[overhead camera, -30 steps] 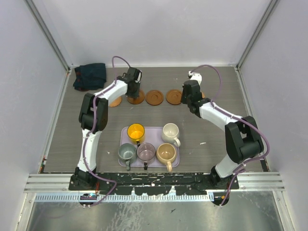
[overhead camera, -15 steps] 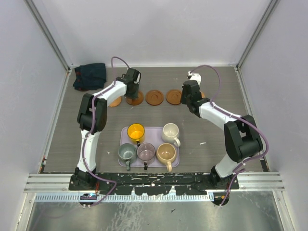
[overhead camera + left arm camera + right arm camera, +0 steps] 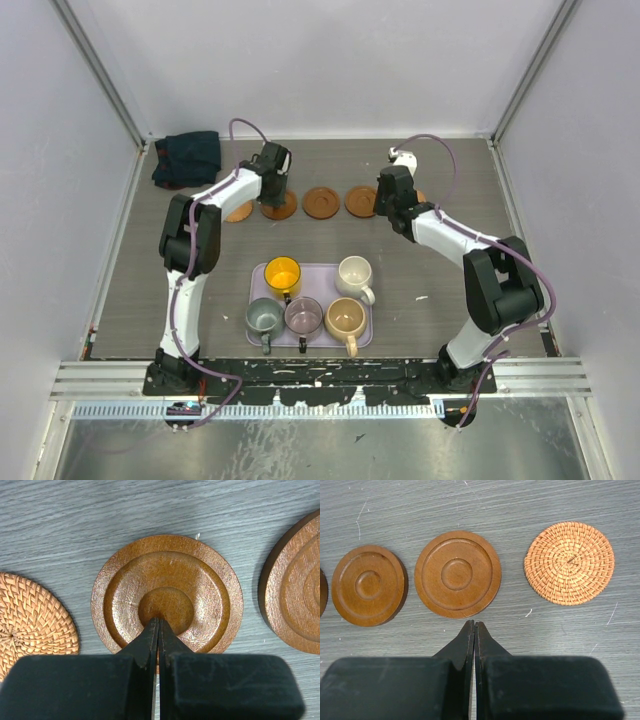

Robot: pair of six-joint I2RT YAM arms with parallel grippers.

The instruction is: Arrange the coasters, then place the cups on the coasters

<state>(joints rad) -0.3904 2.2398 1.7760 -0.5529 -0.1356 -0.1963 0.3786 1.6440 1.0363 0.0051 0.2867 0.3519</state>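
Note:
Five coasters lie in a row across the far part of the table. My left gripper (image 3: 277, 197) (image 3: 158, 621) is shut, and its tips stand on the centre of a dark brown rimmed coaster (image 3: 167, 592) (image 3: 284, 208). A woven tan coaster (image 3: 30, 615) lies to its left and a second brown coaster (image 3: 295, 590) to its right. My right gripper (image 3: 384, 212) (image 3: 474, 624) is shut and holds nothing; its tips hang just short of the near rim of another brown coaster (image 3: 457, 573) (image 3: 361, 201). A woven coaster (image 3: 569, 562) lies to that one's right. The cups stand on the tray: yellow (image 3: 283, 273), cream (image 3: 354, 273), grey-green (image 3: 264, 317), purplish (image 3: 303, 315), tan (image 3: 345, 318).
The lilac tray (image 3: 366, 338) lies near the front, between the arm bases. A dark folded cloth (image 3: 187, 158) lies in the far left corner. White walls close in the table on the left, right and back.
My left gripper has edged slightly left along the row, with the brown coaster still under its tips. The right arm has barely moved.

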